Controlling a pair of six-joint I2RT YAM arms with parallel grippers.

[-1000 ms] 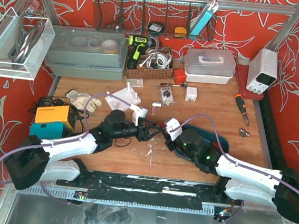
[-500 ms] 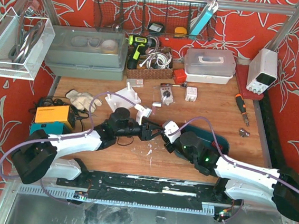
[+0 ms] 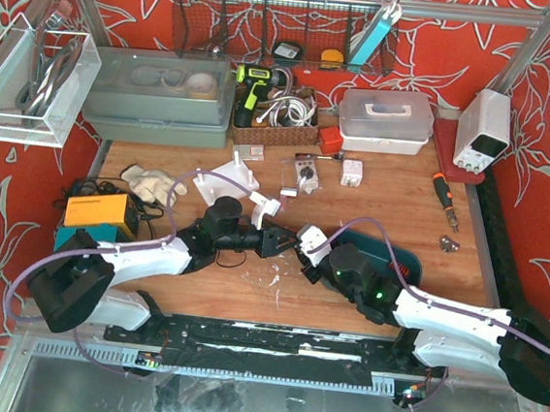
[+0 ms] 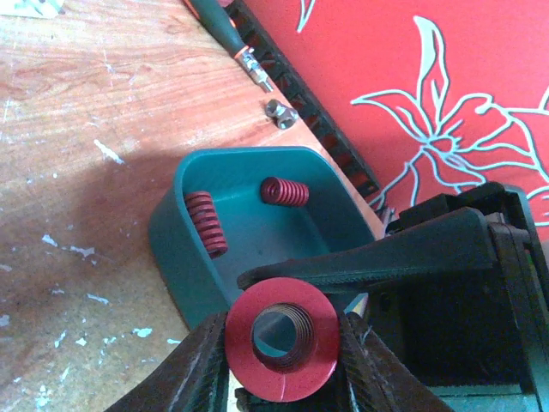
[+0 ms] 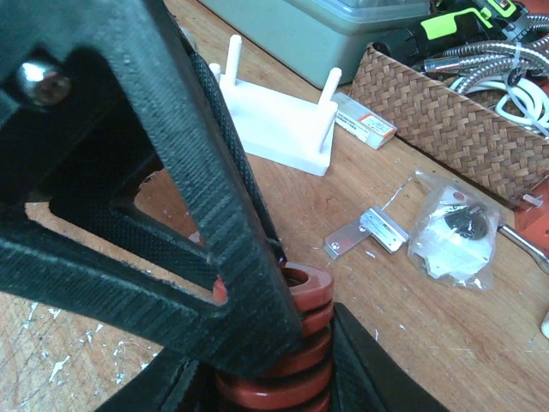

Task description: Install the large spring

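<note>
Left jaws clamped on large spring (image 4: 283, 384) just beside teal tray (image 4: 176, 257). Right jaws flank it, grip unclear. Install pending; white peg base (image 5: 274, 129), well apart from tray, empty.

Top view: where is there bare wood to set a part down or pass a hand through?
Free: the wood between white lidded box, orange-handled screwdriver and teal plastic tray; also the near strip along the black front rail. Crowded: around the wicker basket and white peg fixture, and mid-table where left fingers and right fingers clamp the red coil spring.
</note>
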